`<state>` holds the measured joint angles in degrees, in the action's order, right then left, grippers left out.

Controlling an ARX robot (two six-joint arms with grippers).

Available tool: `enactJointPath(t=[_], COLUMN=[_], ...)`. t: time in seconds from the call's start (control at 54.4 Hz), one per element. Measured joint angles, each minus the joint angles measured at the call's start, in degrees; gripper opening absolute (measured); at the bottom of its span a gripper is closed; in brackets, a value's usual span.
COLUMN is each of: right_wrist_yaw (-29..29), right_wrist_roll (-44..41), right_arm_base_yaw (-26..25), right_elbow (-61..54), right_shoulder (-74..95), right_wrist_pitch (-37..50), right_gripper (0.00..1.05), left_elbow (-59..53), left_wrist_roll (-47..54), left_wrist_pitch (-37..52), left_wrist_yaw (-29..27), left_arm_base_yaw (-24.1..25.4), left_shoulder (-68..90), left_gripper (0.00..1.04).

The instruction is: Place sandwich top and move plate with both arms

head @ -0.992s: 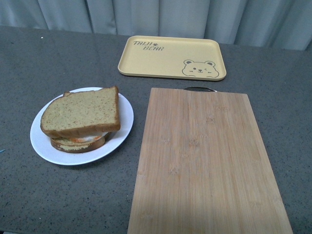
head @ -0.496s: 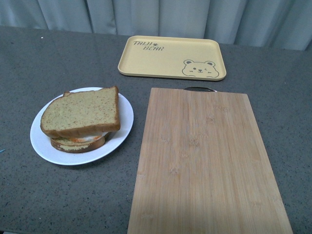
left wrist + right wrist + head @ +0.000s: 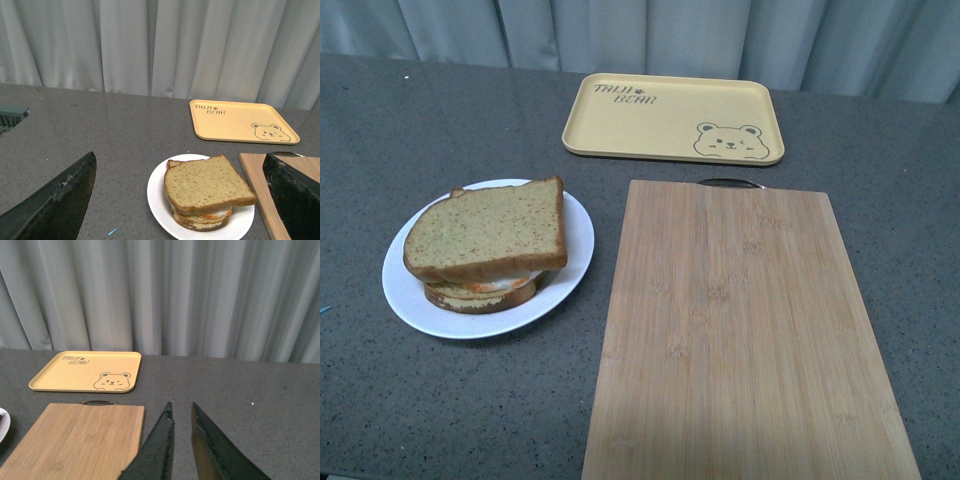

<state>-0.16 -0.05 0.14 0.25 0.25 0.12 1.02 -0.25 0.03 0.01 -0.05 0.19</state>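
Spreading through every view, a dark grey speckled surface (image 3: 440,400) is being used to carry everything, with a pale pleated curtain (image 3: 200,300) hanging behind its far edge. A bamboo cutting board (image 3: 740,330) is being shown lying flat on the right half, its near end running out of the front view. A yellow bear-print tray (image 3: 670,120) is being seen just beyond the board's far end, apart from it.

The plate (image 3: 410,300) is being seen to the left of the board, near it but not touching. The sandwich top (image 3: 490,232) is being carried on the plate, laid over a lower slice (image 3: 480,297) with a strip of white and orange filling showing between the two; the upper slice is sitting slightly askew, its far right corner overhanging the stack.

Neither arm is being caught by the front camera. The left fingers (image 3: 55,200) are being held wide apart above the surface on the near side of the plate, pointing toward the curtain, so that plate and sandwich are being framed between them; nothing is being gripped. The right fingers (image 3: 155,450) are being held above the surface just to the right of the board, drawn almost together with only a slim gap left, and nothing is being gripped there either.
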Motion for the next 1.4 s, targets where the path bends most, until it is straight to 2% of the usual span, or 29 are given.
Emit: enactJointPath(t=[0.239,0.276,0.294,0.331,0.423,0.515,0.754,1.048,1.158,1.397], right_wrist_yaw=[0.0,0.0,0.0,0.02,0.0,0.0,0.02,0.02,0.02,0.02], right_wrist_roll=[0.0,0.0,0.0,0.0,0.02,0.0,0.02,0.02,0.02,0.02], right_arm_base_yaw=[0.0,0.0,0.0,0.0,0.0,0.0,0.0,0.0,0.0,0.0], right_elbow=[0.0,0.0,0.0,0.0,0.0,0.0,0.0,0.0,0.0,0.0], right_shoulder=[0.0,0.0,0.0,0.0,0.0,0.0,0.0,0.0,0.0,0.0], right_wrist_pitch=[-0.02,-0.02,-0.02,-0.02,-0.02,-0.02,-0.02,-0.02,-0.02,-0.02], right_gripper=[0.64,0.73,0.78,0.83,0.97,0.95,0.95,0.95,0.95,0.95], left_elbow=[0.0,0.63,2.34,4.02,6.56,9.05,14.91,18.99,21.09,24.61], left_wrist_roll=[0.0,-1.18,-3.04,-5.62,-10.8,-14.08,-25.79,-42.38,-44.09,-43.69], left_wrist_pitch=[0.0,-2.08,-6.36,-9.42,-7.56,-2.45,8.11,23.39,25.16,23.39], left_wrist_yaw=[0.0,-2.36,-5.35,-6.16,-4.22,-0.94,7.34,12.96,14.75,13.86], left_arm_base_yaw=[0.0,-0.63,-0.76,-0.52,1.25,3.17,6.19,9.03,8.87,8.92], left_shoulder=[0.0,0.98,3.39,7.23,18.78,29.0,58.64,87.06,93.66,102.12], left_gripper=[0.98,0.98,0.98,0.98,0.98,0.98,0.98,0.98,0.98,0.98])
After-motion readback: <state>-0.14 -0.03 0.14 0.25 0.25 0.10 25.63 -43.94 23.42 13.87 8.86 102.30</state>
